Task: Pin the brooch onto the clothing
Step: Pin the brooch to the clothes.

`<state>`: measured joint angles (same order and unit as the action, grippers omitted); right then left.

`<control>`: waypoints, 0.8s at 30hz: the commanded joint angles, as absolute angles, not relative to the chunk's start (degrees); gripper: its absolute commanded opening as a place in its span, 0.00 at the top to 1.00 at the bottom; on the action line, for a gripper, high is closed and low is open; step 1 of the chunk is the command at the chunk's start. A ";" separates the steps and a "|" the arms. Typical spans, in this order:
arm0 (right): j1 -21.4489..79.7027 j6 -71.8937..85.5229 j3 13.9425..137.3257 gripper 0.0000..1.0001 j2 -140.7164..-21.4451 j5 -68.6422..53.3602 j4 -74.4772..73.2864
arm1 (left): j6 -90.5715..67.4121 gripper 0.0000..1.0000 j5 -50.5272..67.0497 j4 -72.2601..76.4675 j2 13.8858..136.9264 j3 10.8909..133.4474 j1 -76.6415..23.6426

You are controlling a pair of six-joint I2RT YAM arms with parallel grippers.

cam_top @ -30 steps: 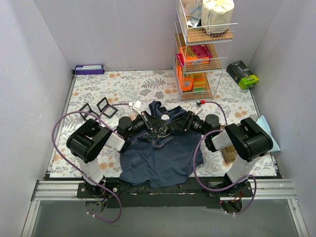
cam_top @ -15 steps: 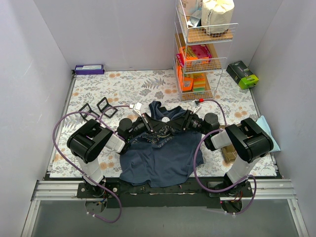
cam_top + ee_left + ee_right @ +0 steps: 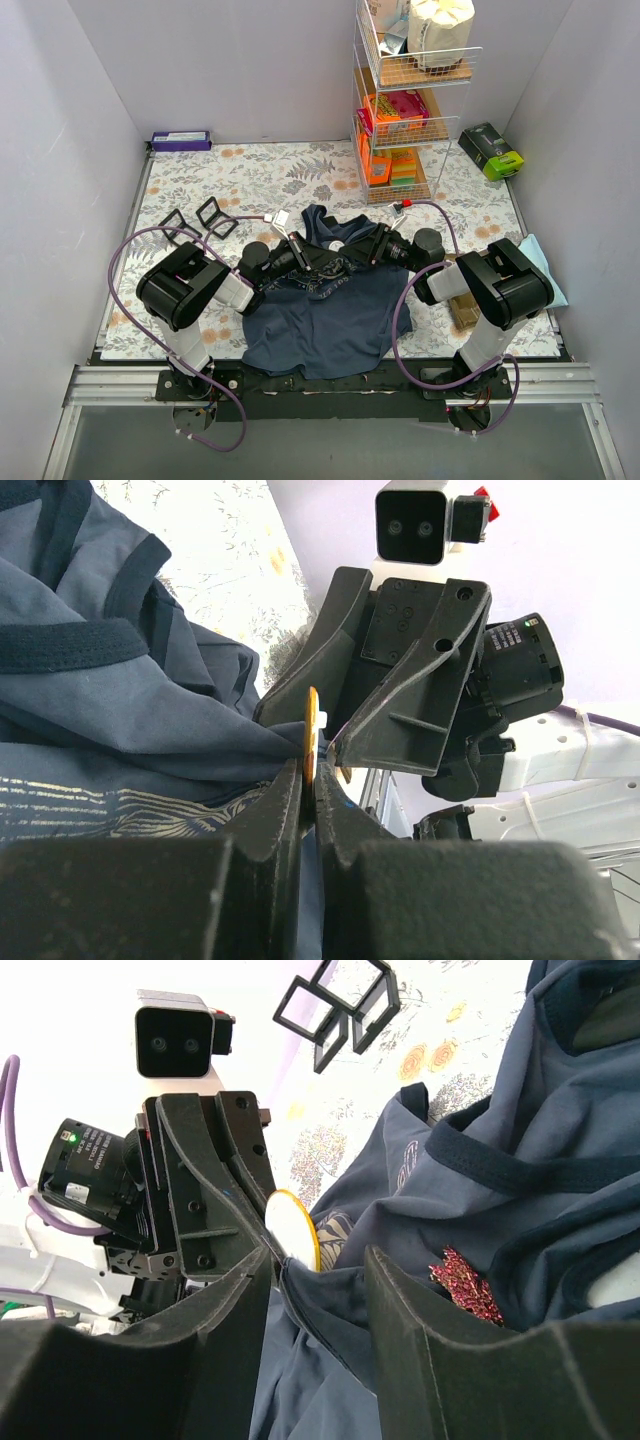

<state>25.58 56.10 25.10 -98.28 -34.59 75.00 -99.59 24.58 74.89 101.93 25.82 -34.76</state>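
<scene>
Overhead, left gripper (image 3: pixel 303 252) and right gripper (image 3: pixel 356 252) meet tip to tip over the navy tank top (image 3: pixel 320 320); from the left wrist, shut jaws pinch the yellow-rimmed brooch (image 3: pixel 311 730) to a raised fold, likely steadying it; from the right, half-spread jaws straddle that fold.

The left pincer (image 3: pixel 310 776) and right pincer (image 3: pixel 318 1260) are showing matte black fingers (image 3: pixel 258 842); purple cables (image 3: pixel 112 285) are trailing from both black-and-white arms (image 3: pixel 190 288).

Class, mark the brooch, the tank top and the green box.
brooch (image 3: pixel 292 1230): right wrist view, pale round face.
tank top (image 3: pixel 320 325): top external view, lower front panel.
green box (image 3: pixel 494 152): top external view, top face.
</scene>
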 commanded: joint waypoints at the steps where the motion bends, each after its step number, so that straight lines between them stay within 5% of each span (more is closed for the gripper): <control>1: 25.93 55.72 27.51 0.52 -97.29 -35.86 94.31 | -100.02 1.00 24.87 83.49 101.25 25.49 -35.51; 9: 26.19 55.99 27.95 0.65 -98.17 -37.00 94.31 | -100.20 1.00 25.49 84.46 101.42 25.66 -35.68; 24: 27.16 56.60 29.62 0.70 -100.37 -40.87 94.04 | -106.00 1.00 29.44 86.75 104.33 27.25 -35.68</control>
